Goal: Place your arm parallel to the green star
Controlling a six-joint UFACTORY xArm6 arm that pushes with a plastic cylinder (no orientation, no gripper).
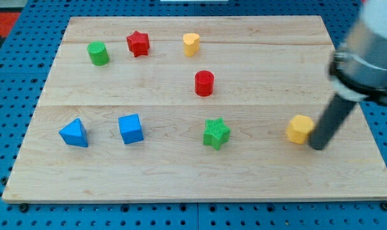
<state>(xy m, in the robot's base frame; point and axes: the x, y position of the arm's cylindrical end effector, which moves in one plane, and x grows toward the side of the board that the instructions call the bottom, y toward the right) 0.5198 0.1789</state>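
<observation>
A: Where is the green star (216, 133) sitting?

B: It is lying on the wooden surface (181, 176), a little right of the middle and in the lower half. Bare wood is stretching out below it down to the surface's bottom edge.

A: And my tip?

B: My tip (318, 146) is resting on the surface well to the view's right of the green star, roughly level with it. It is standing just beside the yellow block (300, 129), at that block's right; I cannot tell whether the two are touching. The yellow block is sitting between the green star and my tip. As for a hand, there is only the dark rod, so nothing is spreading or pinching.

A: What is crowding the star?

B: The red cylinder (204, 83) is standing above it, a touch to the left. The blue cube (130, 128) is lying to its left with open wood between them, and the blue triangular block (74, 133) is sitting further left, near the left edge.

A: And the top?

B: The green cylinder (98, 53), the red star (138, 43) and the yellow heart-like block (191, 44) are lining up near the top edge. The right part of the surface, above my tip, is lying open up to the top right corner.
</observation>
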